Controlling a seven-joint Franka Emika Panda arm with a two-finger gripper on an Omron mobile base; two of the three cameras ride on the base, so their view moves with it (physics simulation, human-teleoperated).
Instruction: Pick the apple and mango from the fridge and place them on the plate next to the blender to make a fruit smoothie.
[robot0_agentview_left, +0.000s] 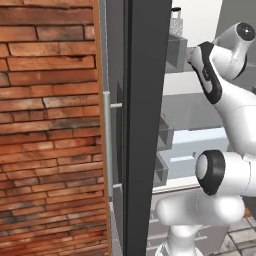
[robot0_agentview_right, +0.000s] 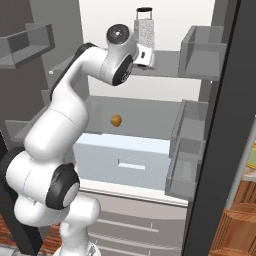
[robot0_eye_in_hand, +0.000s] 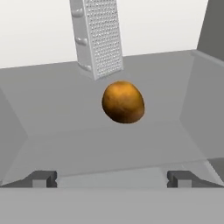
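The fridge (robot0_agentview_right: 161, 15) stands open, and my arm reaches into its upper part. An orange-brown oval mango (robot0_eye_in_hand: 123, 102) lies ahead of my gripper (robot0_eye_in_hand: 111, 178), a short way beyond the fingertips (robot0_eye_in_hand: 43, 178), which are spread wide with nothing between them. In the right base view the mango (robot0_agentview_right: 116, 120) rests on the middle glass shelf, below my wrist. The fridge's dark door (robot0_agentview_left: 145, 125) stands edge-on beside the arm. The apple, the plate and the blender are out of view.
A metal box grater (robot0_agentview_right: 144, 35) stands on the upper shelf, just behind the mango (robot0_eye_in_hand: 98, 37) in the hand view. Grey door bins (robot0_agentview_right: 200, 50) line the right side. A pale drawer (robot0_agentview_right: 125, 157) sits under the middle shelf. A brick wall (robot0_agentview_left: 47, 125) is at left.
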